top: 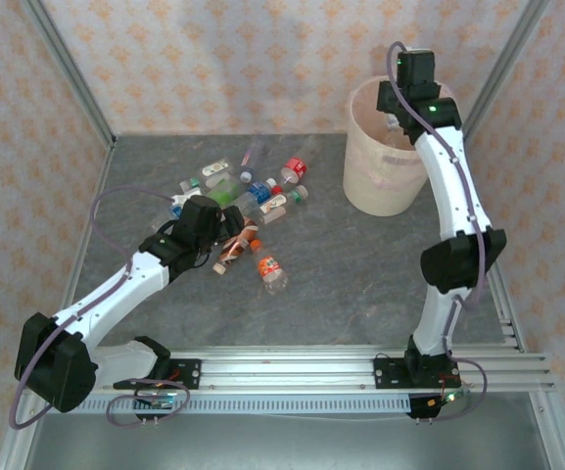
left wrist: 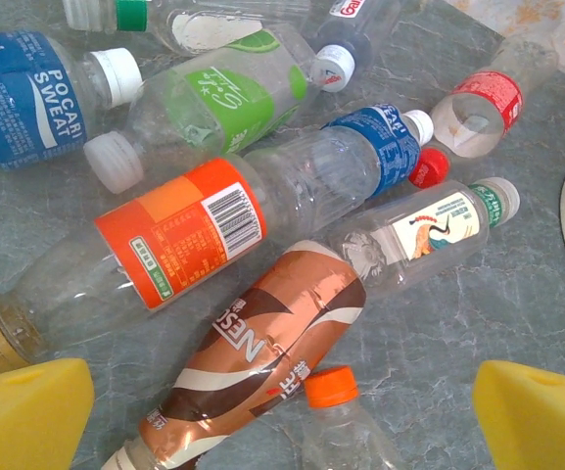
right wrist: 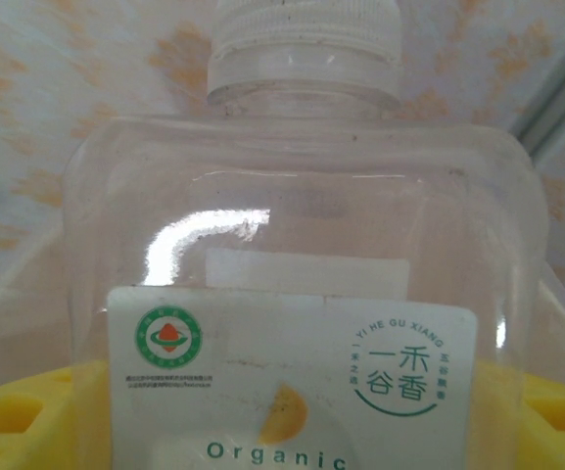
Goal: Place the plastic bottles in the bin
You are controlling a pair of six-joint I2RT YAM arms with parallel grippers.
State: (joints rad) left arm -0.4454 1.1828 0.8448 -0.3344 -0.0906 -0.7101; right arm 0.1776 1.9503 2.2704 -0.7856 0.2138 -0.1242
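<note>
Grey, marbled tabletop [top: 360, 264] is seen running from the arm bases to the patterned walls. Nearest, on the left side, the left claw [top: 228, 233] is held low over a heap of plastic bottles [top: 253, 201] that lie on their sides at the middle-left of the tabletop. Its yellow pads [left wrist: 27, 416] are spread wide apart, and nothing is clamped between them. From the left wrist, an orange-capped bottle [left wrist: 336, 416] is seen lying between the pads, beside a brown-labelled bottle [left wrist: 272, 343] and an orange-labelled bottle [left wrist: 179, 245]. Further on, a green-labelled bottle [left wrist: 228, 98], a blue Pocari Sweat bottle [left wrist: 27, 98] and a red-labelled bottle [left wrist: 483, 103] are found, most of them touching or overlapping. At the far right, the bin [top: 380, 176] is stood upright on the tabletop, well apart from the heap. The right claw [top: 400, 116] is held over the bin's opening and is releasing a clear square bottle [right wrist: 302, 245] with a white cap and white label, still between the claw's yellow pads.
</note>
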